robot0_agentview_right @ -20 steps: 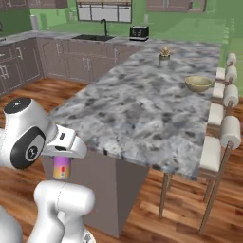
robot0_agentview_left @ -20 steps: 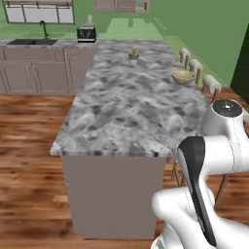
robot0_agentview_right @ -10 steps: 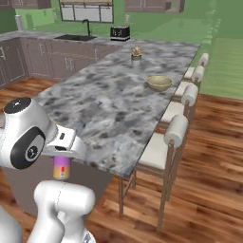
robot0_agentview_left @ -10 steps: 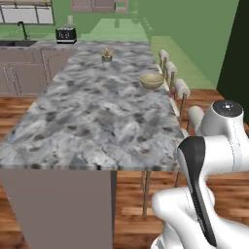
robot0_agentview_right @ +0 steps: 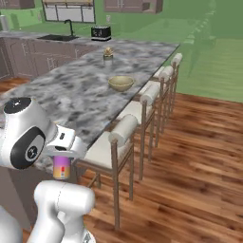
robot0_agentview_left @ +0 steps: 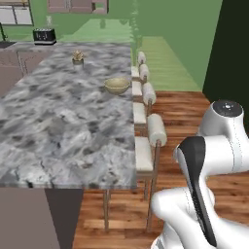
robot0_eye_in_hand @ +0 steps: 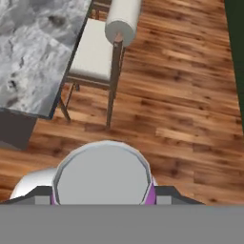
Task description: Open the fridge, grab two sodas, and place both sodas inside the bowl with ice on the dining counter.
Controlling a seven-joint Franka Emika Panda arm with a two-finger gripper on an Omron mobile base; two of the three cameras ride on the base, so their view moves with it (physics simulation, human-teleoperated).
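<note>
Both base views look forward and down from behind the arm, left and right, sharing the long grey-and-white marbled stone table [robot0_agentview_left: 63, 121] [robot0_agentview_right: 80, 90] and row of cushioned wooden stools [robot0_agentview_left: 146, 126] [robot0_agentview_right: 142, 109]. Hand view looks steeply down, close over one stool [robot0_eye_in_hand: 102, 52] and wood plank floor [robot0_eye_in_hand: 181, 100].

base: driven right along dining counter [robot0_agentview_left: 73, 126] | stools [robot0_agentview_right: 124, 130] apparently nearer

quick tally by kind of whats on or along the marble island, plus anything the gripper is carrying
bowl: 1
small ornament on the counter: 1
stools: 4
purple soda can, in the gripper: 1
total: 7
</note>
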